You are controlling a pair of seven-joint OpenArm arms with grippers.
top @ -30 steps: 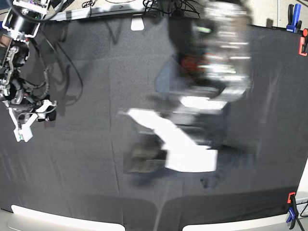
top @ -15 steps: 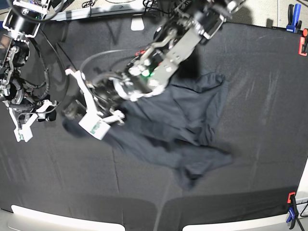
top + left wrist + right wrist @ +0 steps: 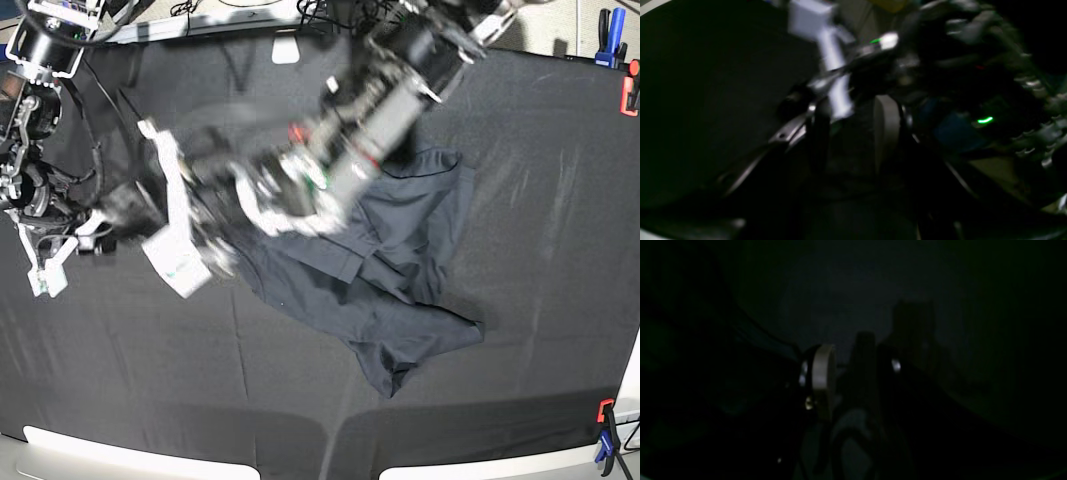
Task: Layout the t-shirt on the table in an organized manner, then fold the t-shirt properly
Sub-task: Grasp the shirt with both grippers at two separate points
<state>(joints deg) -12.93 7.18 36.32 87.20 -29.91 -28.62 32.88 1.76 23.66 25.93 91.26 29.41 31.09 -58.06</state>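
T-shirt [image 3: 390, 270] fabric lies crumpled on the black-clothed worktop [image 3: 540, 200] in the base view, spread from the middle toward the near right, one corner pointing at the near edge. The left arm reaches in from the far side, stretched high above the garment toward the view's left, smeared by motion blur; its left claw [image 3: 175, 225] is past the shirt's left edge, and whether it has hold of anything cannot be told there. The right arm hangs folded at the view's left edge, its right claw [image 3: 45, 262] above bare cloth, well apart from the shirt. Red and blue clamps [image 3: 606, 432] sit at the right corners; cables run along the far edge.

Left wrist view: blurred and dim. The left claw [image 3: 853, 133] shows a gap between its two fingers [image 3: 887, 130], with nothing seen between them; the other arm's dark links and green lights lie ahead.

Right wrist view: very dark. The right claw [image 3: 853, 373] shows its fingers [image 3: 822, 373] parted, nothing gripped, over the black cloth.
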